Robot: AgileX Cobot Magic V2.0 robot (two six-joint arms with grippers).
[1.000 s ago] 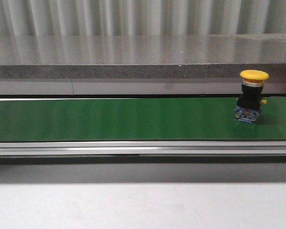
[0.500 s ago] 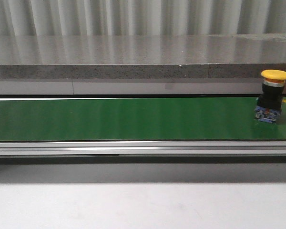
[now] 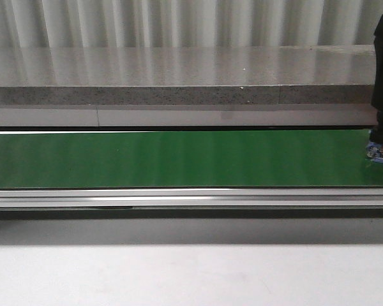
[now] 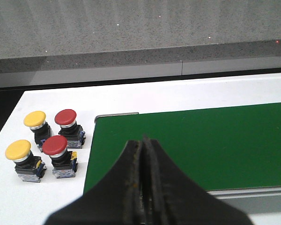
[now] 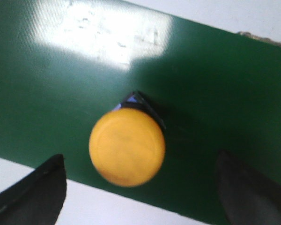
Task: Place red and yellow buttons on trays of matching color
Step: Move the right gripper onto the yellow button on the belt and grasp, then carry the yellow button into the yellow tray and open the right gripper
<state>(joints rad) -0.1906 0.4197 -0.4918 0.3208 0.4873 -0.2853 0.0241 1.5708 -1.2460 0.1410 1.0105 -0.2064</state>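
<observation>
Yellow cap up, the button [image 5: 127,146] stands upright on the green belt [image 5: 61,84], its long axis vertical, and we see our right gripper [image 5: 140,187] spread wide around it without touching. Our left gripper [image 4: 143,164] is pressed closed, empty. Beside the belt's end stand four more: two yellow buttons [image 4: 35,119] and two red buttons [image 4: 65,117].

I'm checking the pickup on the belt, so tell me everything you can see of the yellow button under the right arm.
The yellow button has a round, smooth, plastic-looking mushroom cap, slightly blurred, over a dark body with a blue base. It stands upright on the green belt, near the belt's right end. The right pincer is open, one finger on each side, neither touching the cap. In the front view the arm hides the cap; only the base shows.
</observation>
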